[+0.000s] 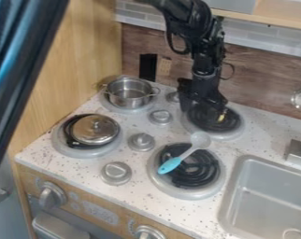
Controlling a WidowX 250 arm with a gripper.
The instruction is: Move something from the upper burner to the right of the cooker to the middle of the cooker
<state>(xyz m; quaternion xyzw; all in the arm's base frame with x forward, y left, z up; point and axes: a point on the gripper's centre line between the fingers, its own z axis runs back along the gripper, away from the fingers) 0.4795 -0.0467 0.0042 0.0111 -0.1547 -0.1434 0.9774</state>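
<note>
The black gripper (pixel 204 108) hangs low over the upper right burner (pixel 235 129), its lower end dark against the black coil. A small yellow thing (pixel 221 117) shows at the gripper's lower right side, over that burner. Whether it touches the gripper I cannot tell, and part of it may be hidden. In the middle of the cooker, grey round knobs stand between the left and right burners, one (pixel 161 117) to the gripper's lower left and another (pixel 141 142) nearer the front.
A steel pot (pixel 129 92) stands on the upper left burner; a silver lid (pixel 96 129) rests on the lower left one. A spoon with a turquoise handle (pixel 170 165) lies across the lower right burner (pixel 218 186). The sink (pixel 240 196) is at the right.
</note>
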